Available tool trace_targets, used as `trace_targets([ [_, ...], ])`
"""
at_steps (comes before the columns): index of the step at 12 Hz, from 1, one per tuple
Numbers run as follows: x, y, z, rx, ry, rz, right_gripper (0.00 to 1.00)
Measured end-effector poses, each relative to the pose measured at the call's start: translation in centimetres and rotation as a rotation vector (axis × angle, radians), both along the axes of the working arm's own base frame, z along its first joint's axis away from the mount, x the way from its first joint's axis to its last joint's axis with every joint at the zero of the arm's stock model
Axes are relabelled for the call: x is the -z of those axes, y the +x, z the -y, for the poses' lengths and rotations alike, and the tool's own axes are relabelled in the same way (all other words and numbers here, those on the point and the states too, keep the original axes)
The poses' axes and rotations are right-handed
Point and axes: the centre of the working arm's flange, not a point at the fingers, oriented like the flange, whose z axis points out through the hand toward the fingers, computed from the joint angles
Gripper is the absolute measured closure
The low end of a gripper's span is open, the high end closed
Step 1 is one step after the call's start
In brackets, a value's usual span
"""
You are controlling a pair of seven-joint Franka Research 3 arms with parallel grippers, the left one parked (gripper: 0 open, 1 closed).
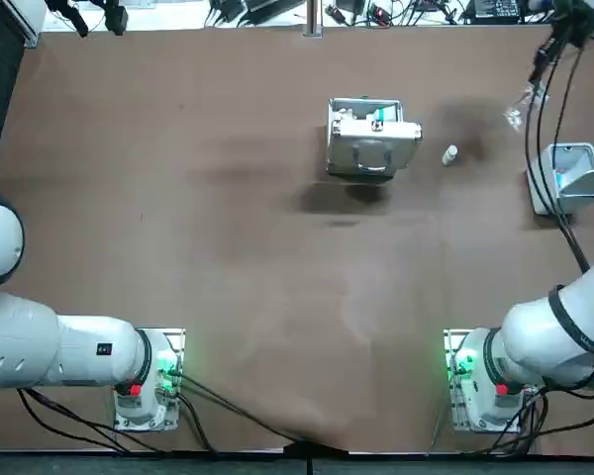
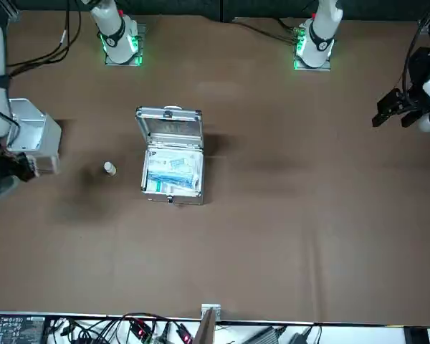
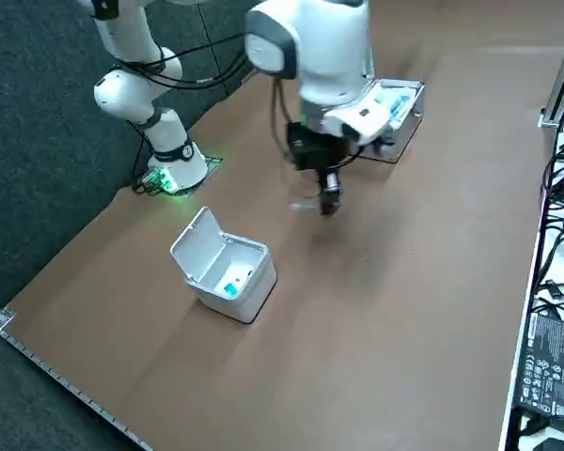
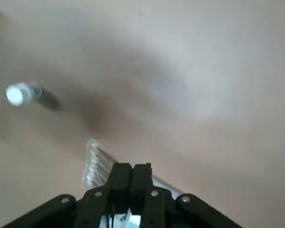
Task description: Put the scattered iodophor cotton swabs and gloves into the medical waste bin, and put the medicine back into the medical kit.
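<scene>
- The swab packet is pinched in my right claw, fingers clamped tight on it, up off the table.
- The bin is nearby, lid open, with something blue inside.
- The bottle lies near the open kit.

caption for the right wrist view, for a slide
The right gripper shut on a clear swab packet above the table, the medicine bottle lying nearby.
</scene>
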Motion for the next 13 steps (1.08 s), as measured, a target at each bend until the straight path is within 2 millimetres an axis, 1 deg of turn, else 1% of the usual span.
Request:
trace_targets([
  [2,-0.4,-1.9,4.3,0.012,0.011,-0.023,0.98],
  [5,0.0,-5.3,11.1,0.039,0.039,-0.058,0.98],
  [7,0.8,-7.3,14.2,0.050,0.062,-0.082,0.98],
  [8,1.6,-8.2,15.0,0.058,0.072,-0.096,0.98],
  [9,2.4,-8.8,15.5,0.065,0.082,-0.110,0.98],
  [10,3.4,-9.1,15.5,0.068,0.090,-0.124,0.98],
  [13,6.2,-8.9,15.1,0.060,0.112,-0.159,0.90],
])
